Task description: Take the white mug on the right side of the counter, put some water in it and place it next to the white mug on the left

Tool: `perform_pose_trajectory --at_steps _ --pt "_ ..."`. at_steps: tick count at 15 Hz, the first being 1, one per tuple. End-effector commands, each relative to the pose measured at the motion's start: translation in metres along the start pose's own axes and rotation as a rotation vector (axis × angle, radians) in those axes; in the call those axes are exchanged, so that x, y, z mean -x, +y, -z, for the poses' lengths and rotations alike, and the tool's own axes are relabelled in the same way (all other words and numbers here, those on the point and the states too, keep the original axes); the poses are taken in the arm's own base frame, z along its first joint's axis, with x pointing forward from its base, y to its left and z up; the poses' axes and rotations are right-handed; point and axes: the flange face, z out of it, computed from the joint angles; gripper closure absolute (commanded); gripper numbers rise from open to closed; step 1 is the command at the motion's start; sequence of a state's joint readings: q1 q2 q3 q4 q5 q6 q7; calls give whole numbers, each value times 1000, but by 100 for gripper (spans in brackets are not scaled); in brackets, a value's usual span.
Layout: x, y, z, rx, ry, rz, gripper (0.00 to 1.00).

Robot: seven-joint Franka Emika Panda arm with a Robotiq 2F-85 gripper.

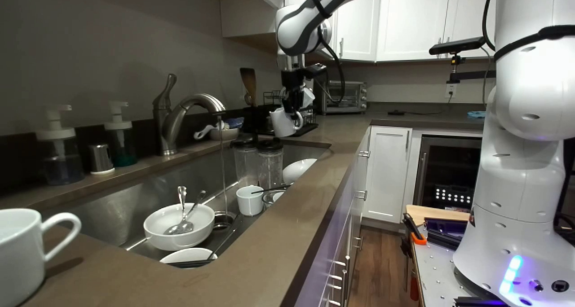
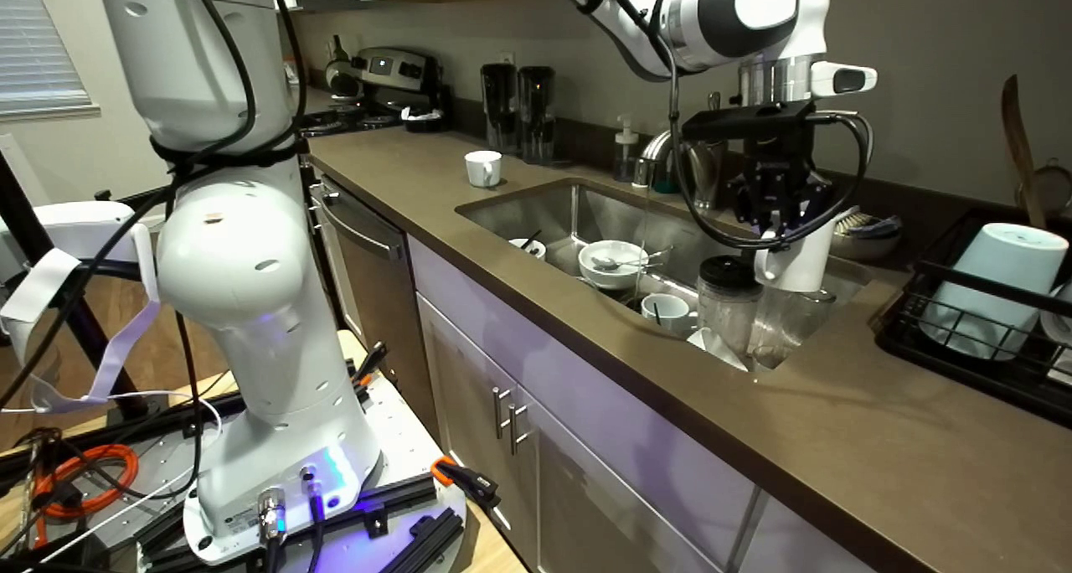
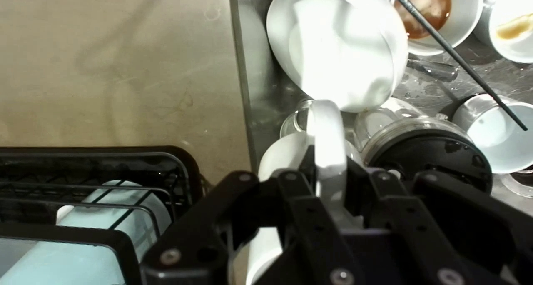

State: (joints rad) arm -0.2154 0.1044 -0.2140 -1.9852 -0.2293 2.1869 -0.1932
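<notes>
While aloft, mug (image 1: 282, 124) in fingers (image 3: 306, 212).

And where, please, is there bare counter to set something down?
Bare counter lies between the sink and dish rack, and between the sink and standing white mug. The sink itself is crowded: bowls, cups, lidded jars.
</notes>
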Motion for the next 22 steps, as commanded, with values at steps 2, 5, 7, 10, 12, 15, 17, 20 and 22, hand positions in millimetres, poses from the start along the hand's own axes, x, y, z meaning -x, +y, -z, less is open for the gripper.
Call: perform_pose_trajectory --at_steps 2,5,7,10,12,15,17,20,22 --pt "-1 -2 0 -1 -1 4 90" --pt "-1 -2 0 -1 -1 4 95" --pt "4 -4 9 13 4 4 95" --pt "11 -8 24 46 20 -5 95" --pt "14 -13 32 77 33 -2 95" --pt "17 -32 44 106 65 42 95" --pt "14 -52 48 104 91 98 95" --pt "6 -87 51 87 134 173 95" --pt "0 -107 53 73 169 217 95"
